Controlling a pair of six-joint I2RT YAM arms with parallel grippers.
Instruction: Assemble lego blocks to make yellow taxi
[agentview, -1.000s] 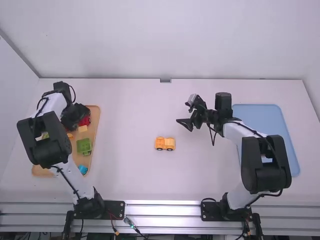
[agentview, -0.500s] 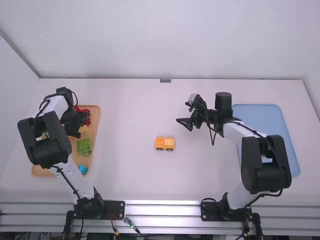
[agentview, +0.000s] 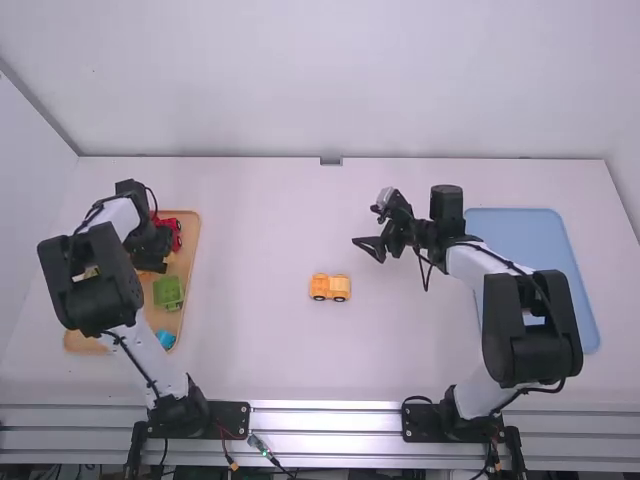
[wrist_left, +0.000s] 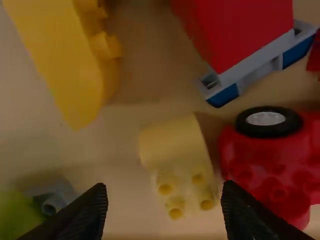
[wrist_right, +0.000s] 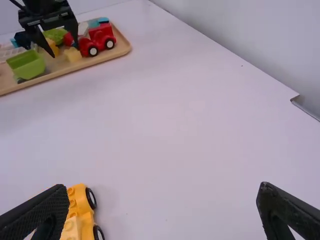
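The left gripper (agentview: 152, 262) is low over the far part of the wooden tray (agentview: 192, 250). In the left wrist view, the left gripper (wrist_left: 164, 207) stands open around the studded end of a pale yellow curved brick (wrist_left: 175, 150), with gaps either side. That brick (wrist_right: 73, 54) also appears in the right wrist view, beside a red truck. A yellow-orange wheeled car base (agentview: 330, 287) with a lighter brick on top stands mid-table. Beyond it, to the right, the right gripper (agentview: 366, 226) hangs open and empty; in its own view, the right gripper (wrist_right: 164, 192) has the car base (wrist_right: 86, 212) near one finger.
Close by the curved brick lie a red wheeled piece (wrist_left: 270, 165), a red block on a grey-blue base (wrist_left: 240, 40) and a larger yellow piece (wrist_left: 75, 60). The tray also holds a green block (agentview: 168, 292) and a blue piece (agentview: 165, 339). A blue tray (agentview: 520, 217) lies right.
The left gripper has shifted toward the camera over the tray, uncovering more of the red vehicle and covering the pale yellow brick in the high view. The right arm stays still.
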